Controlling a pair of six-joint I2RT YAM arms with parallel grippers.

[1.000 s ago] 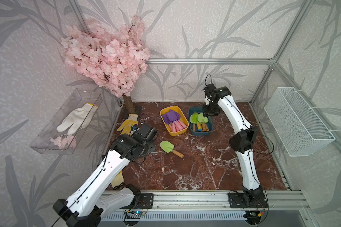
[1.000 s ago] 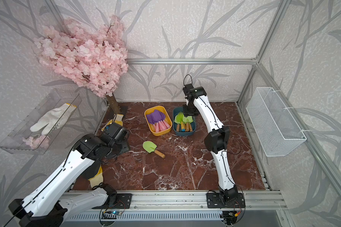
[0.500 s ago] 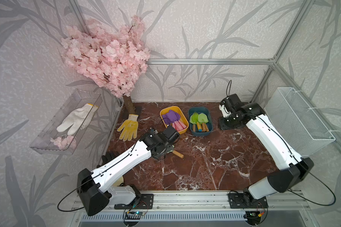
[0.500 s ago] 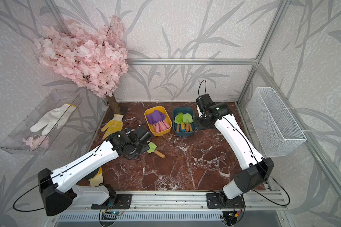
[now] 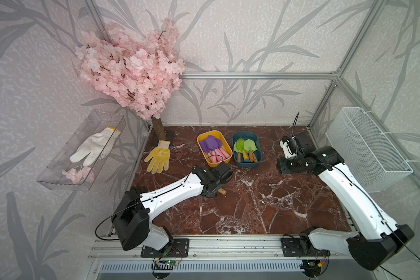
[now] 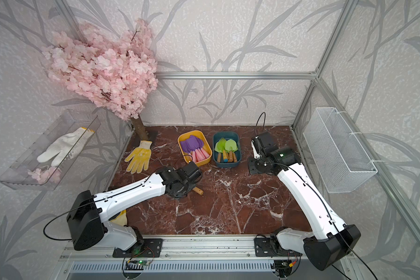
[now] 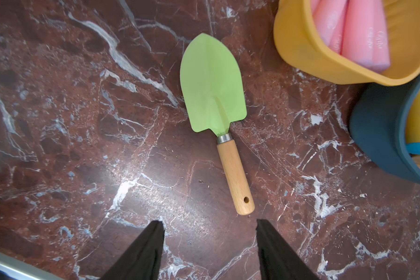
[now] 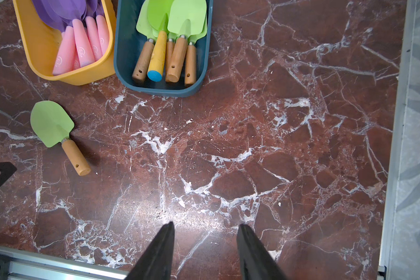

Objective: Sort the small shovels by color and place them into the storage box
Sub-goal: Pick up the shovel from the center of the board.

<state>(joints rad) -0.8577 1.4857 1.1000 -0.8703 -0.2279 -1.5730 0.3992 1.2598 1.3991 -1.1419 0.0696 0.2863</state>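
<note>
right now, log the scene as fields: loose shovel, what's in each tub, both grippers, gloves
loose shovel: light green, wooden handle, flat on marble table
yellow tub: purple shovels, pink handles
teal tub: green shovels, including a yellow-handled shovel
left gripper: open, empty, over loose shovel
right gripper: open, empty, over bare table
gloves: yellow glove on table; white glove in clear tray

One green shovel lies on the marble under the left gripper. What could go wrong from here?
1. The green shovel lies flat, so the open left gripper may slip off its round wooden handle.
2. The yellow tub sits close beside it and could get bumped.
3. The teal tub is already crowded, so the shovel might not settle inside.
</note>
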